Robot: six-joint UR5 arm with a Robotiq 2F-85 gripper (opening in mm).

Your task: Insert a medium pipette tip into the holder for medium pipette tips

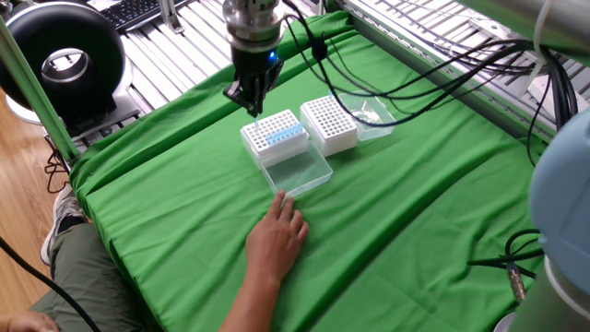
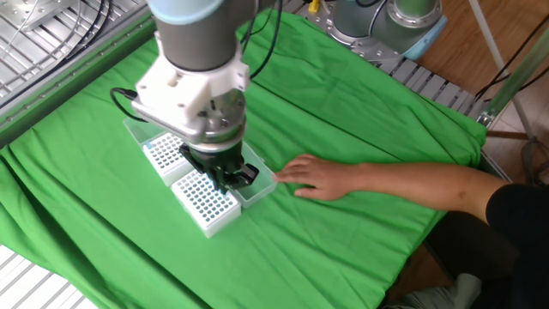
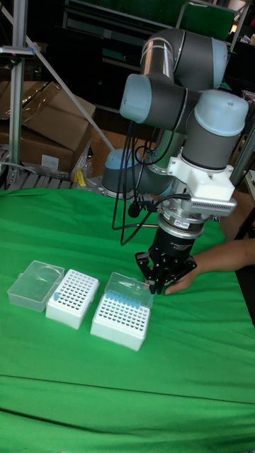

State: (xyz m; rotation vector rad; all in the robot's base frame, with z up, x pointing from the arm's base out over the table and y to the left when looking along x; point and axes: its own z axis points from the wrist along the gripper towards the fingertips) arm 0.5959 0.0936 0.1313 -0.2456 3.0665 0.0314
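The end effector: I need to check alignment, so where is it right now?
In one fixed view the end effector hangs over the far-left corner of the blue-tipped rack, left of the second white rack.
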